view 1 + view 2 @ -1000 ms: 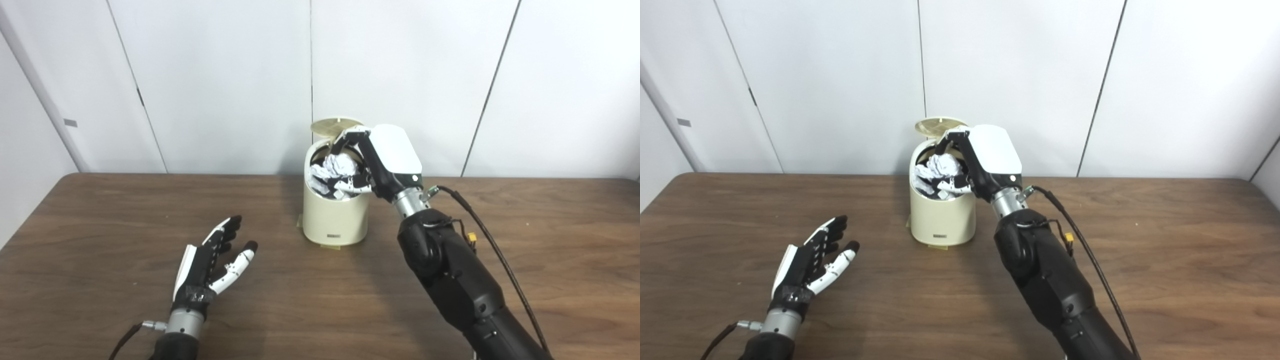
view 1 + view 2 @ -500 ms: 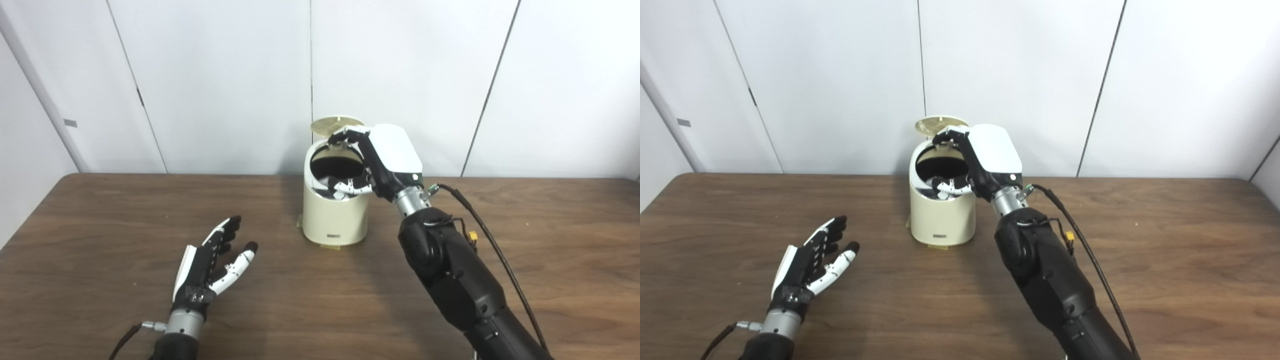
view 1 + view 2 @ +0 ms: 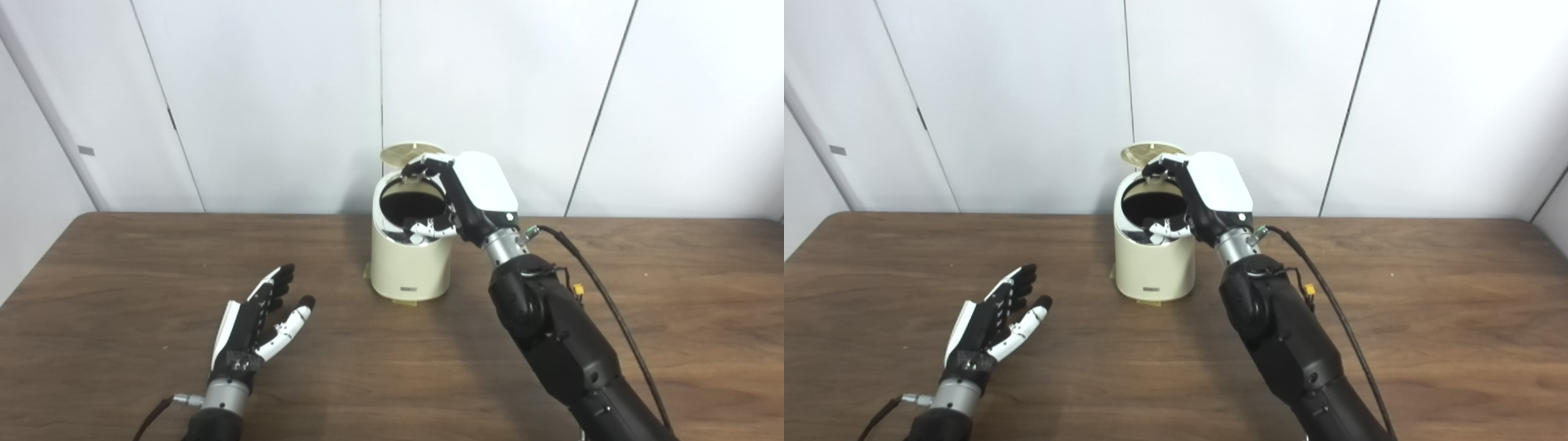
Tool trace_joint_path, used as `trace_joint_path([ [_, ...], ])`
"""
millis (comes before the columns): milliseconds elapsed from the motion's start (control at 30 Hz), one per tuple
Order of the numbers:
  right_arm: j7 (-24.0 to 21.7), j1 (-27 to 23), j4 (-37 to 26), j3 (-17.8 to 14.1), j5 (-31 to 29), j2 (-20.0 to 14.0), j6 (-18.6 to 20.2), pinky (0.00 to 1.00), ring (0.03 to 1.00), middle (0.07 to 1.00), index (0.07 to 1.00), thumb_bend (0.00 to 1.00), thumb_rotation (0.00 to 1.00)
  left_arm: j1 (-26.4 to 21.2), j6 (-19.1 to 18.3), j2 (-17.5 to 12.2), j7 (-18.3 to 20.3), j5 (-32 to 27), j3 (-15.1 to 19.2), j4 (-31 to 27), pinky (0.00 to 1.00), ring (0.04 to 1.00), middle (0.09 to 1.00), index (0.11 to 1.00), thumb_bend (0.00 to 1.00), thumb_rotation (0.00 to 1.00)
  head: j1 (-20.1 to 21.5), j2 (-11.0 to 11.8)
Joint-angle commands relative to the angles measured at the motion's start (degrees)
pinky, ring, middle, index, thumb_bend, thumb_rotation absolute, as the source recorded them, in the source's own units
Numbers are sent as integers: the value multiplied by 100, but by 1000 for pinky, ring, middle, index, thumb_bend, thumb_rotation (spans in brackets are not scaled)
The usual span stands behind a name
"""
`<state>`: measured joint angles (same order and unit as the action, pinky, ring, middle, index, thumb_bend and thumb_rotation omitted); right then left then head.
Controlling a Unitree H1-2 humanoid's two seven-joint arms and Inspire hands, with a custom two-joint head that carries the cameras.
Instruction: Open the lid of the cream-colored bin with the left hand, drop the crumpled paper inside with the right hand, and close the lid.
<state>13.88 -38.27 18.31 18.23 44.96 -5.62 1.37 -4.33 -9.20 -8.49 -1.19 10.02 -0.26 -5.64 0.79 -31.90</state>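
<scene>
Left eye view, bin: your cream-colored bin [image 3: 409, 263] stands upright mid-bench, toward the far edge, with its lid [image 3: 411, 152] tipped up at the back
Left eye view, contents: the mouth reads dark; you see no crumpled paper, so judge it dropped to the bottom, out of sight
Left eye view, right hand: your right hand [image 3: 453, 196] hangs over the bin's right rim, fingers curled loosely apart into the opening and holding nothing
Left eye view, left hand: your left hand [image 3: 260, 321] rests near the left front of the bench [image 3: 122, 306], palm facing right, fingers spread and empty, well apart from the bin
Right eye view, bin: same upright bin, same dark hollow; a small label shows low on its near wall
Right eye view, hands: right fingertips [image 3: 1157, 168] sit just beside the raised lid; whether they touch it you cannot tell
Handling, lid: judge it light, stiff plastic on a rear hinge; take it at the top edge and press it forward and down gently
Handling, bin body: likely light and smooth, so a hard shove may slide or tip it
Stage: paper seems in; closing the lid is not yet done
</scene>
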Motion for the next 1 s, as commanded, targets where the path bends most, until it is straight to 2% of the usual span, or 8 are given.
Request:
trace_joint_path([
  [0, 342, -69, 11, -133, -110, -63, -273, 366, 411, 520, 553, 517, 5, -21, 15, -38, 30, 38, -1, -50, 885, 902, 898, 933, 528, 432, 6, 8],
  [100, 648, -45, 56, -164, -118, -79, -529, 325, 386, 512, 506, 497, 0, -27, 15, -27, 24, 20, 3, -34, 882, 899, 895, 930, 535, 428, 4, 10],
  [300, 1148, 7, 74, -243, -170, -103, -979, 307, 401, 532, 518, 493, 0, -29, 14, -18, 15, 17, -11, -25, 882, 899, 897, 928, 526, 419, 2, 13],
  [533, 1299, 46, -131, -377, -319, -166, -1279, 310, 402, 512, 473, 497, 0, -24, 65, -21, 2, 34, -34, 38, 876, 893, 893, 930, 509, 404, 40, 17],
  [700, 1282, 173, -553, -604, -401, -192, -1241, 339, 402, 510, 477, 499, 0, -14, 55, -13, 12, 13, -33, 42, 889, 904, 901, 936, 511, 411, 40, 17],
  [833, 1131, 435, -958, -831, -483, -298, -1134, 332, 403, 518, 489, 498, 0, -22, 72, -8, 17, -48, -2, 57, 905, 912, 901, 934, 517, 414, 113, 10],
  [900, 1042, 587, -1126, -936, -522, -345, -1067, 374, 406, 514, 478, 501, 0, -31, 61, -12, 21, -69, 13, 56, 906, 913, 901, 933, 516, 417, 121, 10],
  [967, 1011, 695, -1203, -1015, -540, -377, -1038, 375, 408, 512, 472, 501, 0, -39, 55, -29, 27, -69, 20, 51, 906, 913, 901, 932, 517, 420, 127, 8],
])
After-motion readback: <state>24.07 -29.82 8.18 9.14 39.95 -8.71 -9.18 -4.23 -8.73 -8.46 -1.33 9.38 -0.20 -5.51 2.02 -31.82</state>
